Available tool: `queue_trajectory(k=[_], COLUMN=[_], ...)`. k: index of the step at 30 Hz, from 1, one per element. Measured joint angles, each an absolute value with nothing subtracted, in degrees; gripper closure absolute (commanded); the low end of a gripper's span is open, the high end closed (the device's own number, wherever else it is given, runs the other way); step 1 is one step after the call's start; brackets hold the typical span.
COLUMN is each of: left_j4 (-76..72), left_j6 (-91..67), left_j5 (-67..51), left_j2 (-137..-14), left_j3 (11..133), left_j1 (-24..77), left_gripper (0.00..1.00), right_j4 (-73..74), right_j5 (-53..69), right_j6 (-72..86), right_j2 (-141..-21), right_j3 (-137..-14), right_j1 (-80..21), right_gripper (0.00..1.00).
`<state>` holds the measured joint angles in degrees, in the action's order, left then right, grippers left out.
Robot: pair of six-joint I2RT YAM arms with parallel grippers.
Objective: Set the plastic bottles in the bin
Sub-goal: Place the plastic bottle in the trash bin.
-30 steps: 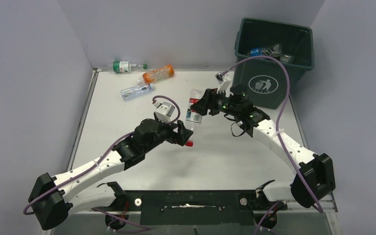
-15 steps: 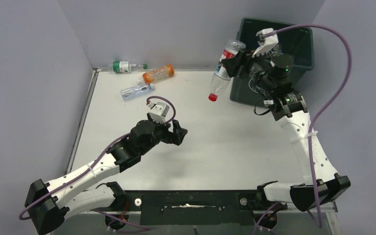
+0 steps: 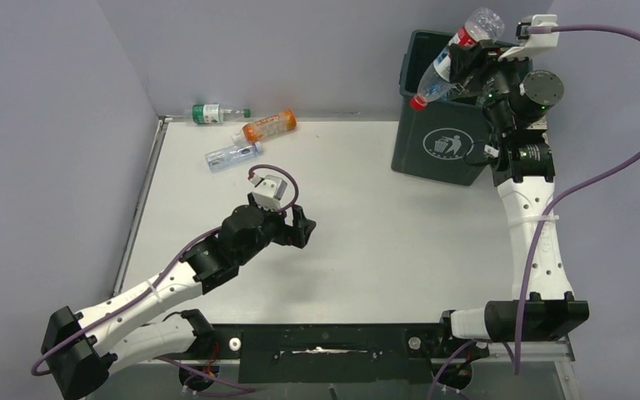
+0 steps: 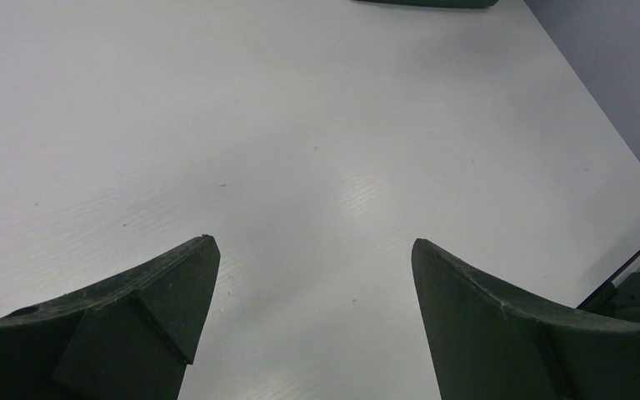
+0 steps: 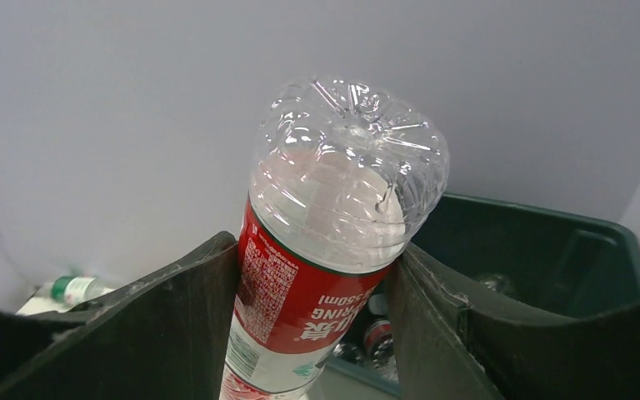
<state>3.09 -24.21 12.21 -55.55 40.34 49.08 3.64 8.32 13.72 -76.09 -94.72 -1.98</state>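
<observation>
The left arm [image 3: 158,283] reaches from its base at the near left corner of the tabletop toward the middle, low and bent at the elbow. The left gripper [image 3: 304,229] hangs some way above the surface, jaws spread wide with nothing between them. The right arm [image 3: 533,225] stands nearly upright along the right edge, stretched toward the far right corner. The right gripper [image 3: 464,50], raised high, is clamped on a clear bottle [image 3: 432,77].
</observation>
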Motion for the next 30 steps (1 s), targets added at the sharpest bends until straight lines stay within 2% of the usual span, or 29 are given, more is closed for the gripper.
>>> queue_trajectory(k=[13, 17, 19, 23, 30], left_j4=[6.0, 6.9, 7.6, 8.6, 10.3], left_j6=[-23.2, -23.1, -23.2, -23.4, -23.4], left_j5=[16.3, 17.4, 17.4, 16.6, 15.4], left_j2=[-57.6, -60.7, -62.8, -66.8, -71.5], left_j3=[41.6, 43.9, 45.6, 48.7, 53.4], left_j1=[48.4, 47.1, 45.5, 40.4, 32.6], left_gripper=[0.12, 0.12, 0.12, 0.12, 0.12], right_j4=[-5.8, -5.9, -5.3, -3.6, 1.1], right_j5=[7.3, 7.6, 8.0, 8.8, 9.7], right_j6=[15.9, 16.3, 16.5, 16.5, 16.0], right_j2=[-86.7, -89.4, -90.4, -91.4, -91.2], right_j3=[-97.2, -98.8, -99.4, -100.2, -100.3], right_j1=[7.9, 8.8, 9.0, 9.0, 9.0], right_gripper=[0.45, 0.34, 0.23, 0.07, 0.02])
